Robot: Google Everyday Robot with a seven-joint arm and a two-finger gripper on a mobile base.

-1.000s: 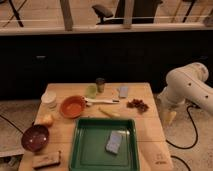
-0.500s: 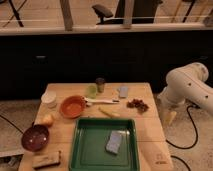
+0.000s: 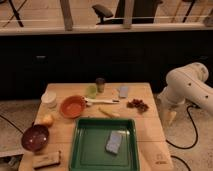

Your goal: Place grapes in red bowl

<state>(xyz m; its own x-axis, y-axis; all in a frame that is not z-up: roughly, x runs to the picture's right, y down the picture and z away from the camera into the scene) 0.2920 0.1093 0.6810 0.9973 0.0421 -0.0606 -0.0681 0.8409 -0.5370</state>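
The tool [image 3: 170, 119] hung off the right edge of the desk [image 3: 150, 131], at the end of the white arm [image 3: 192, 87], pointing downward beside the desk's right side. Whether it was apart or together could not be told, and it gripped nothing that could be seen.

The grapes [image 3: 137, 104] lay on the desk near its right edge, a small dark cluster left of the tool and apart from it. They sat just behind the back right corner of the green tray [image 3: 80, 150], with a pale grey-blue piece [image 3: 123, 91] behind them.

The red bowl [image 3: 73, 106], orange-red and upright, stood on the left half of the desk, well apart from the grapes. Between bowl and grapes lay a white utensil [image 3: 103, 101], its left end close to the bowl's rim. A thin yellowish stick [image 3: 108, 113] lay just in front of that utensil.

Behind the bowl were a white cup [image 3: 49, 99], a small green item [image 3: 91, 91] and a dark cup [image 3: 100, 84]. A yellowish round fruit [image 3: 47, 119] sat to the bowl's front left. Nearer the front left corner stood 1 dark maroon bowl [image 3: 35, 137], and in front of it a brown block [image 3: 46, 159]. Inside the tray lay a blue-grey pad [image 3: 114, 142], right of centre.
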